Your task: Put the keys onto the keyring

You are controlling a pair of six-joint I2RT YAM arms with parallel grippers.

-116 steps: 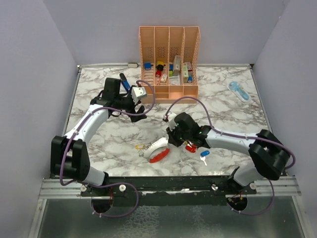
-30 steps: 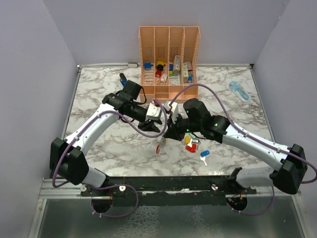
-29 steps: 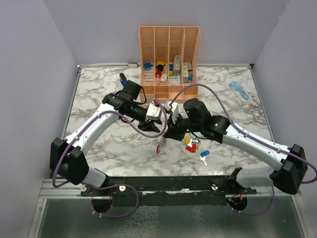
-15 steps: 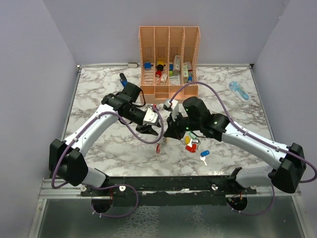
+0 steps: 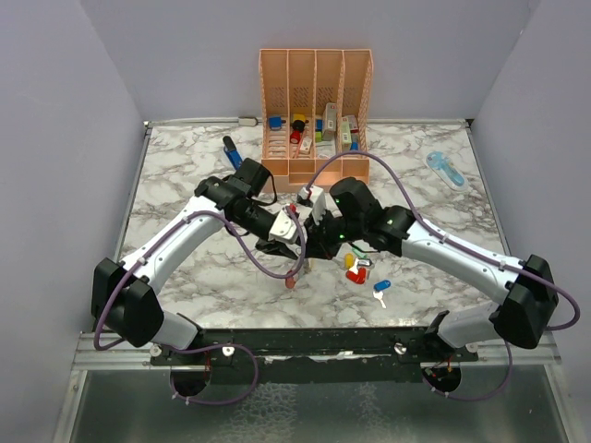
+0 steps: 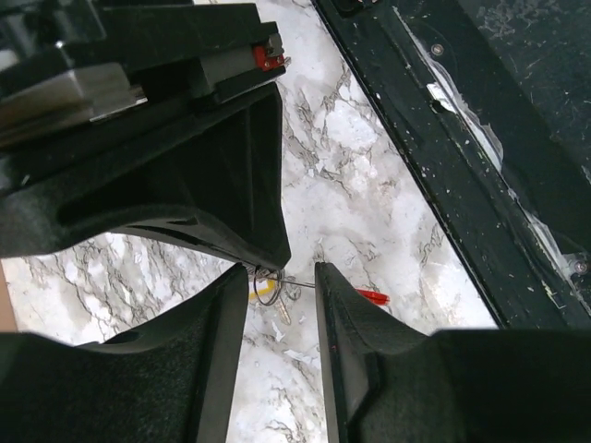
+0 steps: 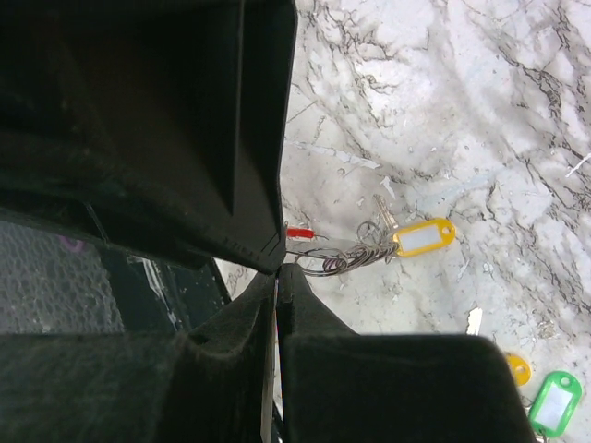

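Note:
My right gripper (image 7: 279,268) is shut on the keyring (image 7: 325,259), a thin wire ring held above the table with a yellow-tagged key (image 7: 423,236) on it. The ring's red strap (image 5: 292,280) dangles below both grippers. My left gripper (image 6: 280,272) is open, its tips right at the keyring (image 6: 265,287), with nothing between the fingers. In the top view the left gripper (image 5: 284,246) and right gripper (image 5: 310,253) nearly touch over the table's middle. Loose keys (image 5: 355,265) with red, yellow and green tags lie to the right, with a blue-tagged key (image 5: 382,285) and a white one nearer the front.
An orange slotted rack (image 5: 316,111) with small items stands at the back centre. A dark-blue pen-shaped tool (image 5: 232,152) lies left of it and a pale-blue gadget (image 5: 445,169) at the back right. The black front rail (image 6: 480,138) runs in front of the left gripper.
Both grippers have drawn closer together, the left one a little toward the front edge. The keyring stays in the right gripper and its red strap hangs slightly lower.

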